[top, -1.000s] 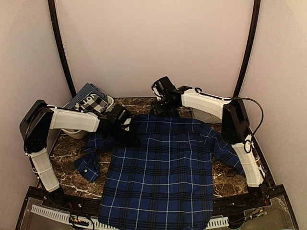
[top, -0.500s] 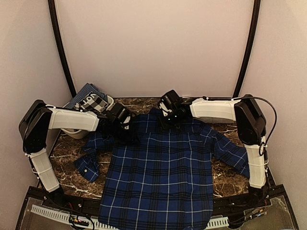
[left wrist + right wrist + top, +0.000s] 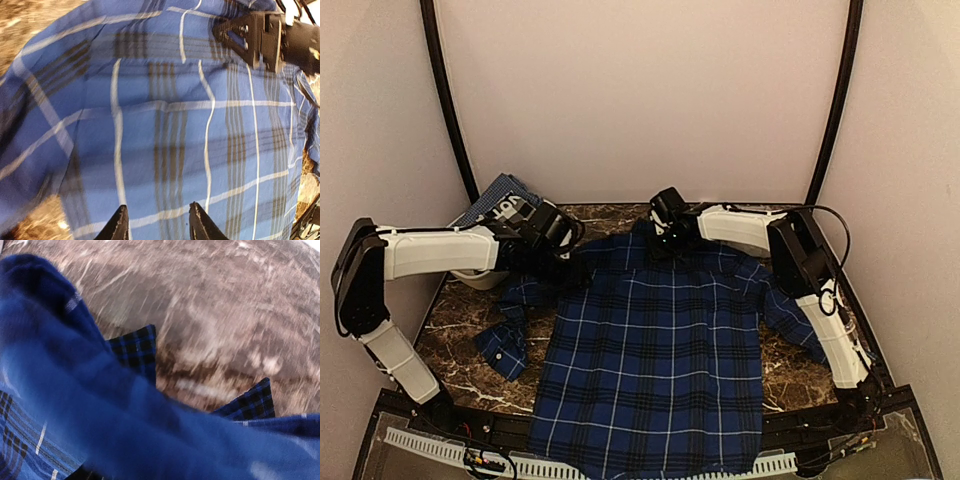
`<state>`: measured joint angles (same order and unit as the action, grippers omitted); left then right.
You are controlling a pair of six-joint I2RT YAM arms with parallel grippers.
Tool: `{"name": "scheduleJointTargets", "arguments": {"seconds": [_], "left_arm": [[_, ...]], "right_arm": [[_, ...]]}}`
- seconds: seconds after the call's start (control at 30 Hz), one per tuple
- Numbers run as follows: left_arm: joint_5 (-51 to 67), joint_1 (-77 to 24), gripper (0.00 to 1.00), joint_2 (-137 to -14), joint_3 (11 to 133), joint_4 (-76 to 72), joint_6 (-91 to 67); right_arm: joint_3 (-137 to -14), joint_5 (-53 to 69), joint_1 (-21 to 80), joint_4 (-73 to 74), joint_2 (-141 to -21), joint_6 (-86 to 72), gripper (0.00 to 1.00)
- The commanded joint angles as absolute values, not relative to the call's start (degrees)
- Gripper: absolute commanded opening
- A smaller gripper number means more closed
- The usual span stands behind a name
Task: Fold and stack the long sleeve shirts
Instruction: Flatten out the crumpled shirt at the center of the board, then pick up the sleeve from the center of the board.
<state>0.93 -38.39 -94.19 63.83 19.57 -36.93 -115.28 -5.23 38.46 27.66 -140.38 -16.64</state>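
Dark marble surface beneath. Royal-blue and black plaid shirt spread flat at centre, collar at 12 o'clock, hem draped over edge at 6, one sleeve crumpled at 9. Left gripper raised above shoulder near 10, fingers spread over cloth. Right gripper at collar. Cannot tell whether pinching, wrist view blurred.

left arm, right arm outstretched forward

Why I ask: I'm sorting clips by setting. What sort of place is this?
Probably a robot lab booth, not a home: plain white walls close in a marble-patterned table, with the left arm and right arm mounted at its near edge.
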Motion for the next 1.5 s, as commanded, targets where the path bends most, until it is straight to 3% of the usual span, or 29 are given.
{"name": "scheduleJointTargets", "arguments": {"seconds": [0.0,0.2,0.33,0.47,0.9,1.23,1.47], "left_arm": [[-2.0,-36.8,0.4,-88.4,59.6,23.3,-38.1],[-3.0,-35.2,0.4,-82.5,54.3,24.9,-40.1],[-6.3,-34.2,0.42,-75.5,50.7,28.6,-42.3],[-9.8,-32.6,0.47,-66.8,46.1,32.9,-46.9],[-20.4,-28.7,0.55,-50.0,31.4,47.1,-72.0],[-13.7,-28.0,0.61,-55.3,22.6,32.4,-71.0],[-12.2,-28.0,0.63,-60.7,21.1,26.5,-69.5]], "right_arm": [[-123.9,-6.8,36.9,30.5,-147.1,-15.2,0.56],[-133.6,-2.6,35.2,30.3,-153.2,-12.9,0.67],[-134.9,3.2,34.9,28.0,-152.7,-10.7,0.8],[-133.8,6.1,35.2,28.4,-148.6,-11.1,0.84],[-110.6,5.7,42.5,20.6,-123.1,-11.5,0.86],[-94.0,4.0,47.3,15.5,-110.9,-11.8,0.86],[-87.5,3.7,48.9,13.5,-109.6,-12.5,0.85]]}}
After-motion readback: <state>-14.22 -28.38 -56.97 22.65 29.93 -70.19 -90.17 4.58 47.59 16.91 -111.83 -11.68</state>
